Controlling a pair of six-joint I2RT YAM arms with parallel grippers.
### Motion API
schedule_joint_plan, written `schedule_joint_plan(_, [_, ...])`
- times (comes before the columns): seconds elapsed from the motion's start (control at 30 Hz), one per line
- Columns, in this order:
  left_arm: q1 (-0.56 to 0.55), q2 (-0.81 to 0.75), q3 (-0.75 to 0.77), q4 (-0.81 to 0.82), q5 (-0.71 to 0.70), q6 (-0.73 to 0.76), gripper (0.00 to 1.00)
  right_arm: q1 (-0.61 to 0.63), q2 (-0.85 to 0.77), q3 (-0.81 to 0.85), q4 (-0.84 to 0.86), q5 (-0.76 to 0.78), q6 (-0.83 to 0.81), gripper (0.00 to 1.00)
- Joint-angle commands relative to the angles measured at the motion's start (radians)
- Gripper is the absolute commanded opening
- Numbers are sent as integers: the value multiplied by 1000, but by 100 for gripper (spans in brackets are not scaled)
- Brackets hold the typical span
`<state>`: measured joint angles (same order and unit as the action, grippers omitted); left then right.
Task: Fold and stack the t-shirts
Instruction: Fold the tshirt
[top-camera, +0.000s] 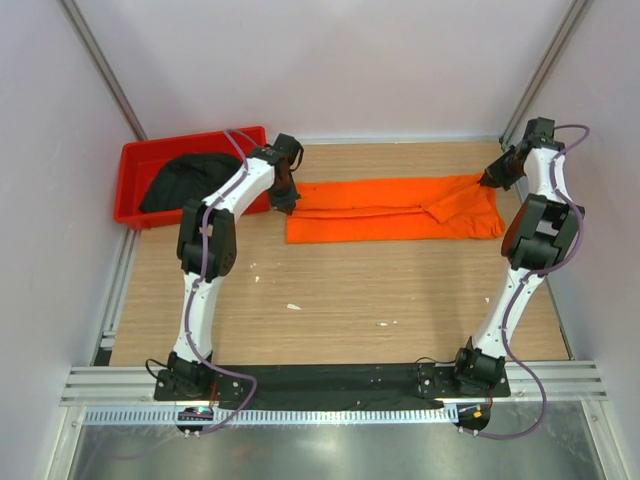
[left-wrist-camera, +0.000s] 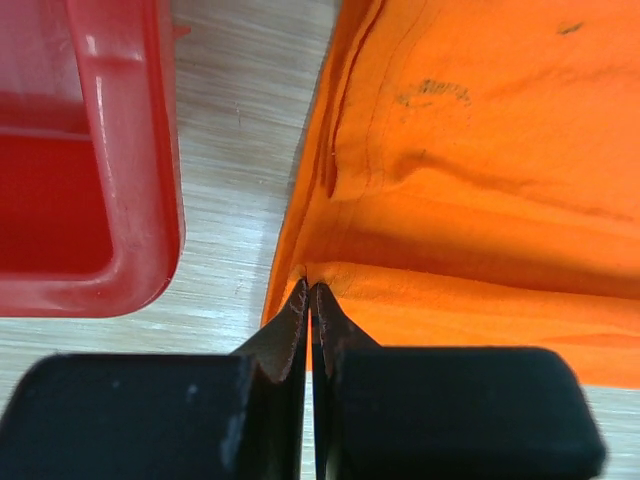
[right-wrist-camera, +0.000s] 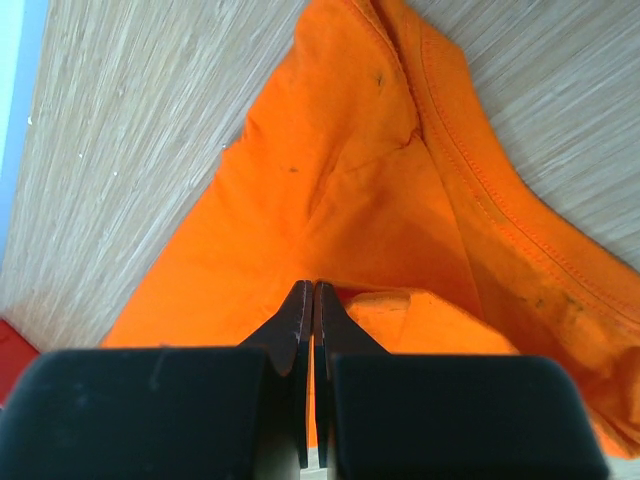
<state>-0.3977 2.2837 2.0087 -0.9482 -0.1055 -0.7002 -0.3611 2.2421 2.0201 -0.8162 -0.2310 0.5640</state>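
The orange t-shirt (top-camera: 390, 210) lies at the far middle of the table (top-camera: 330, 300), apparently folded into 1 long strip; the crosswise folds and stacking are not yet done. The left gripper (left-wrist-camera: 308, 290) is clenched on its left end, and the right gripper (right-wrist-camera: 313, 290) on its right end. The black t-shirt (top-camera: 185, 180) sits bunched in the red bin (top-camera: 135, 160), far left, close beside the left gripper.

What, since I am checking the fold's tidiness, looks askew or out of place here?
The orange t-shirt lies as a long strip, its right end rumpled with a sleeve flap askew. The black t-shirt sits heaped, unfolded, in the red bin. A few white scraps litter the table.
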Motion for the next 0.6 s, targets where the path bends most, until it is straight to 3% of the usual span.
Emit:
schedule_joint_plan(0.0, [13, 17, 59, -17, -34, -13, 0, -1, 13, 52, 34, -25, 34, 1])
schedule_joint_plan(0.17, [13, 43, 90, -29, -40, -13, 0, -2, 43, 66, 55, -44, 43, 2])
schedule_joint_plan(0.23, [13, 40, 91, -32, -54, -10, 3, -10, 60, 78, 77, -51, 46, 10])
schedule_joint_plan(0.3, [10, 21, 91, -37, -82, -2, 20, -18, 74, 101, 92, -53, 47, 21])
schedule_joint_plan(0.37, [2, -6, 88, -53, -126, 2, 27, -29, 93, 126, 91, -56, 48, 27])
schedule_joint_plan(0.4, [-10, -51, 81, -57, -141, 11, 38, -29, 93, 150, 66, -45, 36, 34])
schedule_joint_plan(0.57, [-107, -243, -43, -20, -137, 57, 46, 20, -31, 125, -53, 143, -140, 45])
